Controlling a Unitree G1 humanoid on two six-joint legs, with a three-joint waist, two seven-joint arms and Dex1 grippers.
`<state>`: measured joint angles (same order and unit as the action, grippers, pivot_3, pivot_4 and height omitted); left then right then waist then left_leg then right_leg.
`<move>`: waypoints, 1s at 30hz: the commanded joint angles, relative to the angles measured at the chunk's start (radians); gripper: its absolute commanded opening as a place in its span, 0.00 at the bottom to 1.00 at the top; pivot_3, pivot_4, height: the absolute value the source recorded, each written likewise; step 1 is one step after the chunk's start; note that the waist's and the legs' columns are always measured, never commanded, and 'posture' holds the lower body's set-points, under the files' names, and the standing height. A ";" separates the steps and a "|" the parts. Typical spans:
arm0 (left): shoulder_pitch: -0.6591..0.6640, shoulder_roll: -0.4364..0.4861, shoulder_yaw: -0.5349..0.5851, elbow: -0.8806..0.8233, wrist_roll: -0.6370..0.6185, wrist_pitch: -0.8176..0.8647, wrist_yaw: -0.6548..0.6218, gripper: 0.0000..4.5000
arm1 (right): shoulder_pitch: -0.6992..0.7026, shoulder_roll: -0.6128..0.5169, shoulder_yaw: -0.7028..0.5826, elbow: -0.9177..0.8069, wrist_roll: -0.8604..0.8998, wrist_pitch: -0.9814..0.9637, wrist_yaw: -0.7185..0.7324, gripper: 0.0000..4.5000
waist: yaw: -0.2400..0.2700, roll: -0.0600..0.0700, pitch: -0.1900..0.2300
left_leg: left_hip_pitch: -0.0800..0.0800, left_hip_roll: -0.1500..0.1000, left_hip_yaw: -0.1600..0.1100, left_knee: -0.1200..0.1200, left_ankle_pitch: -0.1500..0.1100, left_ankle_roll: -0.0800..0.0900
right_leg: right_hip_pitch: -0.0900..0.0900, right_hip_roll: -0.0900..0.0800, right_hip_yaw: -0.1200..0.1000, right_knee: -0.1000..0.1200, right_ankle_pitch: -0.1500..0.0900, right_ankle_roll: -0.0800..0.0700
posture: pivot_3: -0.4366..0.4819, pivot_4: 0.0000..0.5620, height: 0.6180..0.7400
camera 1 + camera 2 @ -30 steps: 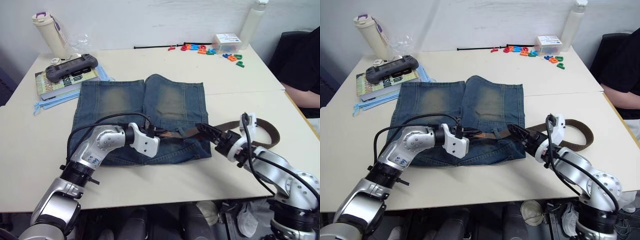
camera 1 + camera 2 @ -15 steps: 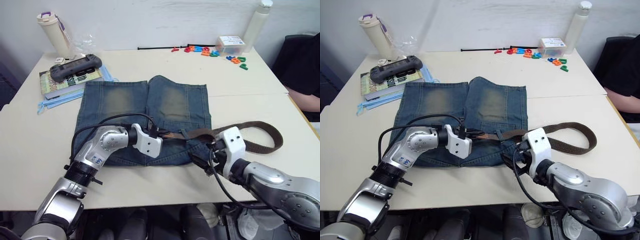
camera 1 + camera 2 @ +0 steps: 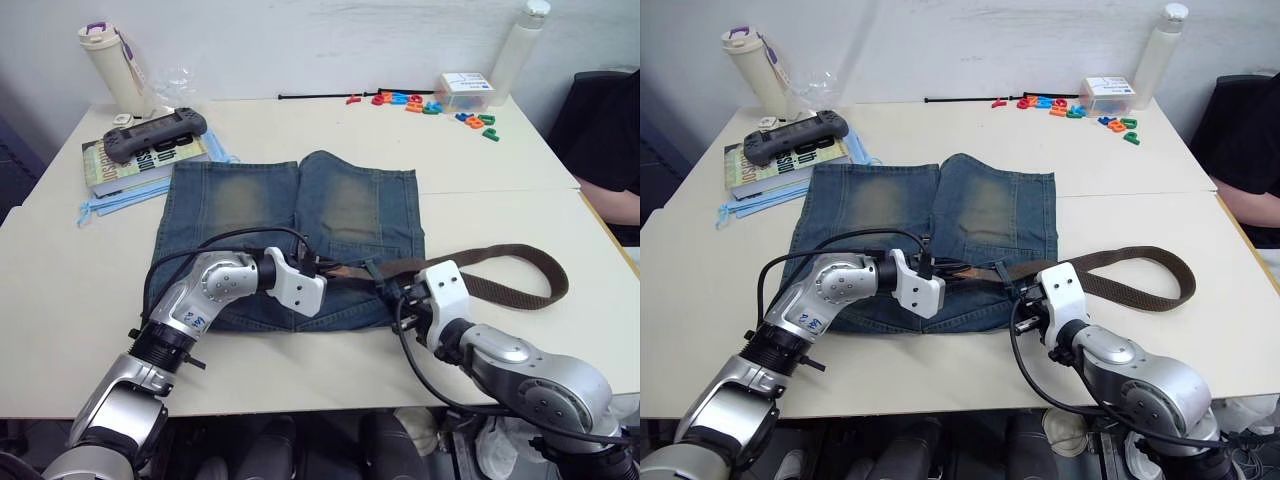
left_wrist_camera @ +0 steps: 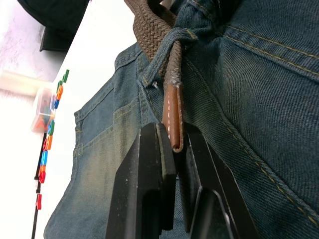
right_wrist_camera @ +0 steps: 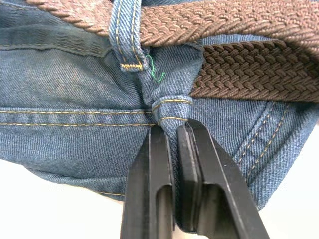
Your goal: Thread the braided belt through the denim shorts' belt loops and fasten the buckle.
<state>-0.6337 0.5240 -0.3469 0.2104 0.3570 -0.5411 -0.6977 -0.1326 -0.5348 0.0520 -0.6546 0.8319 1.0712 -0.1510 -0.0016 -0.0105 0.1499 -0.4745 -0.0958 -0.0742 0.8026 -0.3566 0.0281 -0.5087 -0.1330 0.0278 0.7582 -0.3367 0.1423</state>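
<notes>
The denim shorts [image 3: 300,210] lie flat mid-table, waistband toward me. The braided belt [image 3: 500,250] runs along the waistband and curls in a loop on the table to the right. My left gripper [image 3: 322,270] is at the middle of the waistband, shut on the belt's brown leather tip [image 4: 173,114], which comes out of a belt loop [image 4: 167,50]. My right gripper [image 3: 400,300] is at the waistband's right part, shut on a fold of denim [image 5: 169,107] just below the belt [image 5: 239,69]; another belt loop [image 5: 124,30] crosses the strap there. The buckle is hidden.
At the back left are a book with a grey game controller [image 3: 150,135], a light-blue cloth [image 3: 110,200] and a cream bottle [image 3: 108,65]. Along the back lie a thin black cord [image 3: 310,96], coloured letters [image 3: 415,100], a small box [image 3: 465,88] and a white bottle [image 3: 520,45]. A person [image 3: 610,130] sits at the right edge.
My right gripper moved off the belt toward the front, came down at the waistband and shut on the denim. The left gripper kept its hold on the belt tip. The camera shifted slightly.
</notes>
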 commanded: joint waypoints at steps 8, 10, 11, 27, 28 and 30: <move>-0.022 0.170 0.059 0.021 0.078 -0.274 0.116 0.00 | -0.015 0.120 -0.091 0.044 -0.020 0.117 -0.024 0.01 | 0.000 -0.001 0.000 | 0.000 0.000 0.000 0.000 0.000 0.000 | 0.000 0.000 0.000 0.001 0.000 0.000 | 0.48 0.27 0.30; -0.005 0.195 0.084 0.036 0.108 -0.315 0.175 0.00 | -0.021 0.132 -0.094 0.045 -0.028 0.130 -0.021 0.01 | 0.000 -0.001 0.000 | 0.000 0.000 0.000 0.000 0.000 0.000 | -0.001 0.000 0.000 0.001 0.000 0.000 | 0.48 0.27 0.30; 0.009 0.210 0.100 0.039 0.119 -0.329 0.202 0.00 | -0.024 0.139 -0.096 0.045 -0.031 0.135 -0.019 0.01 | -0.001 -0.001 0.000 | 0.000 0.000 0.000 0.000 0.000 0.000 | -0.001 0.000 0.000 0.001 0.000 0.000 | 0.48 0.27 0.30; 0.179 0.362 0.252 0.038 0.064 -0.390 0.315 0.00 | -0.053 0.159 -0.181 0.053 -0.068 0.195 0.024 0.01 | 0.002 -0.002 0.001 | -0.001 -0.001 0.001 0.000 0.000 0.000 | -0.003 0.000 -0.007 0.003 0.000 0.000 | 0.48 0.27 0.30; 0.184 0.353 0.249 0.032 0.063 -0.385 0.316 0.00 | -0.055 0.146 -0.187 0.058 -0.077 0.194 0.029 0.01 | 0.002 -0.002 0.001 | -0.001 -0.001 0.001 0.000 0.000 0.000 | -0.003 0.000 -0.008 0.003 0.000 0.000 | 0.48 0.27 0.30; 0.192 0.337 0.243 0.017 0.054 -0.376 0.312 0.00 | -0.059 0.124 -0.206 0.069 -0.089 0.194 0.037 0.01 | 0.003 -0.002 0.001 | -0.001 -0.001 0.001 0.000 0.000 0.000 | -0.003 -0.001 -0.008 0.003 0.000 0.000 | 0.48 0.27 0.30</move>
<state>-0.4518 0.8660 -0.1239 0.2493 0.4486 -0.9255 -0.4025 -0.1922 -0.3814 -0.0962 -0.6190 0.7970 1.2520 -0.0988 0.0009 -0.0127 0.1505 -0.4758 -0.0971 -0.0734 0.8027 -0.3566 0.0278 -0.5122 -0.1339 0.0199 0.7615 -0.3367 0.1420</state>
